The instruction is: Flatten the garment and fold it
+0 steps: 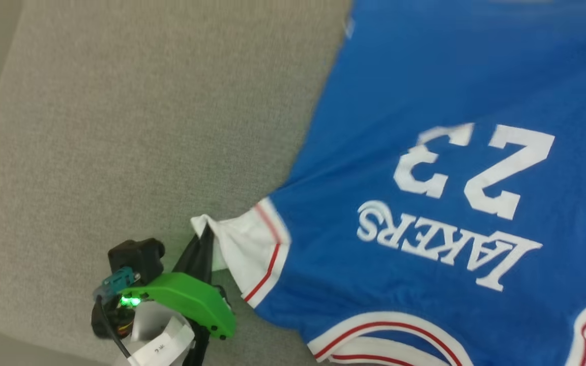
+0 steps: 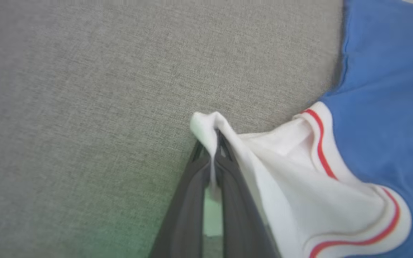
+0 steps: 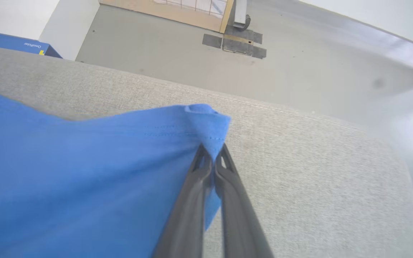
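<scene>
The garment (image 1: 425,127), a bright blue jersey with white lettering, lies spread over the grey cushion (image 1: 120,127), lettering upside down in the head view. Its white sleeve (image 1: 247,239) with red trim points toward my left gripper (image 1: 205,235), which is shut on the sleeve's tip. In the left wrist view the white cloth (image 2: 210,129) is pinched between the dark fingers of the left gripper (image 2: 212,141). In the right wrist view my right gripper (image 3: 212,152) is shut on a blue hem corner of the garment (image 3: 206,122), lifted slightly off the cushion.
The grey cushion's far edge (image 3: 264,104) drops to a grey floor (image 3: 156,53). A blue box (image 3: 13,43) sits at the left beyond the cushion, and a wooden-framed panel stands on the floor beside dark tape patches. Bare cushion (image 2: 84,107) stretches left of the sleeve.
</scene>
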